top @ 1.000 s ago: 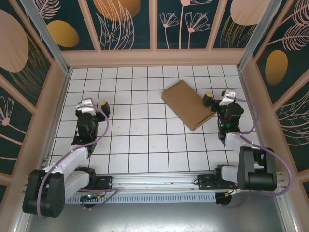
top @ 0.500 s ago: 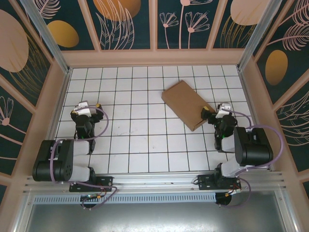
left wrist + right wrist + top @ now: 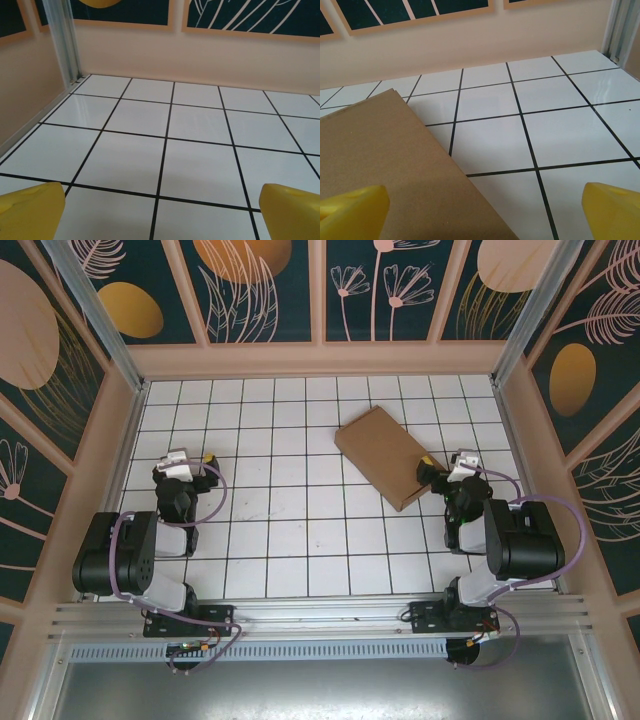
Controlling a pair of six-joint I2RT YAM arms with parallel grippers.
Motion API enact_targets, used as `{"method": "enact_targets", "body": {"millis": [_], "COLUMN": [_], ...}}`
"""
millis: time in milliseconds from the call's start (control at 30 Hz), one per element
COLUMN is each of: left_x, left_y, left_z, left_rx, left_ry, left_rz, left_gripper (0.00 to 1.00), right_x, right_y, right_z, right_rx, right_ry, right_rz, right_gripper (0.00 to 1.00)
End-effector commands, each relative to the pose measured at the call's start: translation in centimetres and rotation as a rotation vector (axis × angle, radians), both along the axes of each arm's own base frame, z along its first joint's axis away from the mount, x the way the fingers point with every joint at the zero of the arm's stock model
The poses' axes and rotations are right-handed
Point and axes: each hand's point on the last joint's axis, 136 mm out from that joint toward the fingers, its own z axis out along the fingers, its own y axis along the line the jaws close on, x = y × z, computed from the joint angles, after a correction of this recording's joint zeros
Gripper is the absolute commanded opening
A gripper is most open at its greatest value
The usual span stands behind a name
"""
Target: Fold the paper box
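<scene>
Left tool (image 3: 161, 212) is sitting wide open near the tabletop's (image 3: 280, 540) left edge, gripping nothing. The paper box (image 3: 388, 455) is lying flat and angled from far left to near right. Right tool (image 3: 485, 212) is also gaping wide and empty, right at the box's near right corner. I'm guessing it's light, stiff-ish cardboard that'll be sliding on these glossy tiles, so I'm thinking pinch an edge flap.

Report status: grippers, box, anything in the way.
Left gripper open, empty, over bare tiles. Right gripper open, empty, at near corner of paper box. Box lies flat, ungripped. No obstruction seen.
</scene>
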Motion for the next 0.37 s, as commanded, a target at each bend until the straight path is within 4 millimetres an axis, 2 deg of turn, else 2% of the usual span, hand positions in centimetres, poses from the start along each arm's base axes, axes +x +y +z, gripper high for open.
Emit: {"method": "enact_targets", "body": {"millis": [0, 333], "left_x": [0.48, 0.44], "left_y": [-0.44, -0.45], "left_z": [1.29, 1.21], "left_rx": [0.007, 0.007], "left_ry": [-0.045, -0.042], "left_rz": [-0.03, -0.03], "left_gripper": [0.99, 0.99], "right_x": [0.51, 0.38], "right_y": [-0.22, -0.23], "right_z": [1.49, 1.56], "right_rx": [-0.004, -0.007], "right_ry": [-0.058, -0.064], "right_rz": [-0.003, -0.009], "right_gripper": [0.99, 0.99]}}
